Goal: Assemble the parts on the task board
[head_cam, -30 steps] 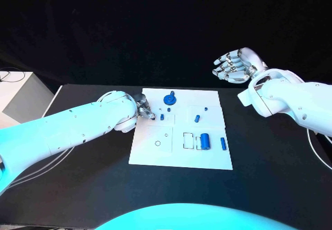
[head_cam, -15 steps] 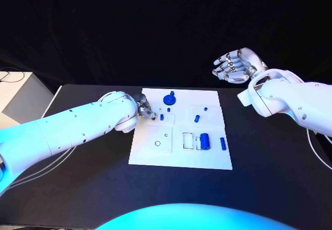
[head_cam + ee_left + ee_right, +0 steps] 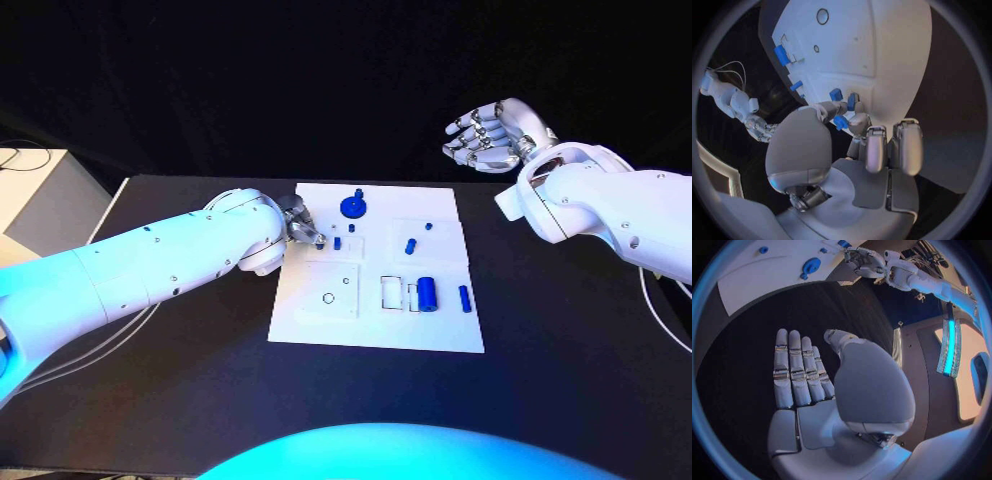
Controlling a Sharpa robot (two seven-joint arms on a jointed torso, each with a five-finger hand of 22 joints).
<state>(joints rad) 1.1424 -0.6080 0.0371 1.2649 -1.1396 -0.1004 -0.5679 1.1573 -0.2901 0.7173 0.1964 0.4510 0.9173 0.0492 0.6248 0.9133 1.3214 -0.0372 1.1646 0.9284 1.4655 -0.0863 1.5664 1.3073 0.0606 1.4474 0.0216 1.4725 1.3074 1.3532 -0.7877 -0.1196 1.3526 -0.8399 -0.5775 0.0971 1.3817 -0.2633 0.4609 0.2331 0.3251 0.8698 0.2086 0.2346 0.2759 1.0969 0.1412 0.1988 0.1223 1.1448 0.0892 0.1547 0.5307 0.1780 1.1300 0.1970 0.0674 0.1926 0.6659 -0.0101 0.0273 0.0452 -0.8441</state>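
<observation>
The white task board [image 3: 372, 322] lies mid-table with blue parts on it: a round gear-like piece [image 3: 353, 208], a thick cylinder [image 3: 427, 294] and several small pegs. My left hand [image 3: 302, 226] sits at the board's left edge beside a small peg [image 3: 338, 243]. In the left wrist view its thumb and a fingertip [image 3: 859, 121] pinch a small blue part [image 3: 841, 122], with two more pegs [image 3: 836, 94] just beyond. My right hand [image 3: 490, 134] is raised beyond the board's far right corner, fingers apart [image 3: 798, 370], holding nothing.
The board carries outlined slots, a rectangular one [image 3: 394, 293] next to the cylinder and a round one [image 3: 329, 298]. A white box [image 3: 43, 195] stands off the table's left side. Black table surface [image 3: 188, 380] surrounds the board.
</observation>
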